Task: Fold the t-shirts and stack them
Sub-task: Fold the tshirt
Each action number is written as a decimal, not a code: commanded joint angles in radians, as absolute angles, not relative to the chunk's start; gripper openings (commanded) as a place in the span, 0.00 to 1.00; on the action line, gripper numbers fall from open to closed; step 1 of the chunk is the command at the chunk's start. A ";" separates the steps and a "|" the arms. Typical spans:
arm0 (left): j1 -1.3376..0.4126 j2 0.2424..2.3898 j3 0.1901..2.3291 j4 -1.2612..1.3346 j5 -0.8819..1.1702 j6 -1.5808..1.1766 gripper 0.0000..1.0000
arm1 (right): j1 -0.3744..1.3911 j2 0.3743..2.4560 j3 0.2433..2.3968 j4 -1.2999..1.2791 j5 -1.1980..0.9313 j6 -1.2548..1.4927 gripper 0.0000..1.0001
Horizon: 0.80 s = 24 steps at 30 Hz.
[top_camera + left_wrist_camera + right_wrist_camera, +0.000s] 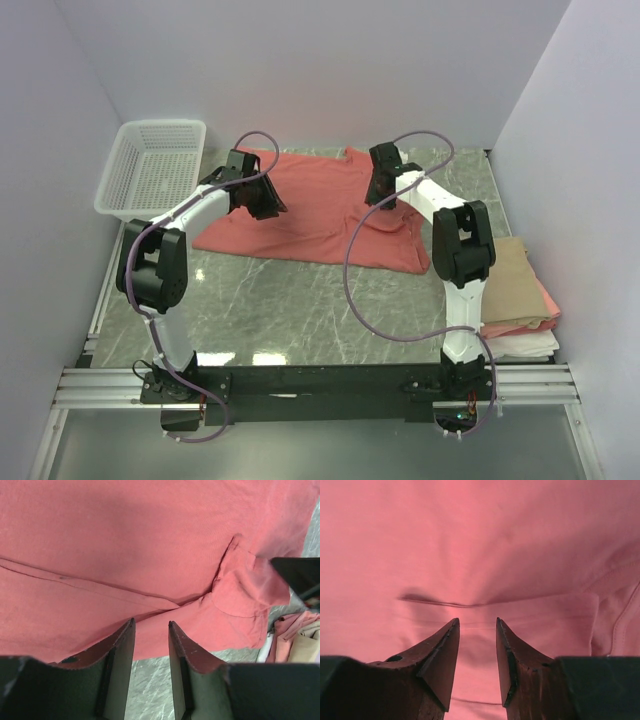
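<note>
Shirt spread, bare table along near edge; left, right jaws apart, empty, above it.

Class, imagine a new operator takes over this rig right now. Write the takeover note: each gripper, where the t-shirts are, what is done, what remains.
Left gripper: fingers open, holding nothing, over the near edge of the large salmon-red cloth t-shirt.
Right gripper: fingers open, empty, low over the same shirt's right side.
Red shirt: spread at the back of the table, bunched near its right sleeve, not yet folded.
Done: folded tan t-shirt on a folded pink t-shirt and a folded white t-shirt, stacked at the right near edge.
Left: fold the red shirt and add it to that stack.
</note>
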<state>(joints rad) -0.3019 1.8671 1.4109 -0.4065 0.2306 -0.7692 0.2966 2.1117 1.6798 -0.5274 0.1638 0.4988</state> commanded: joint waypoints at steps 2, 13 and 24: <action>-0.293 1.828 1.407 -0.396 0.235 -0.759 0.38 | 0.285 2.126 1.724 -0.601 0.210 0.479 0.43; -0.291 1.836 1.405 -0.390 0.242 -0.761 0.38 | 0.295 2.151 1.700 -0.601 0.215 0.474 0.46; -0.291 1.839 1.399 -0.387 0.247 -0.761 0.38 | 0.293 2.217 1.770 -0.624 0.193 0.472 0.39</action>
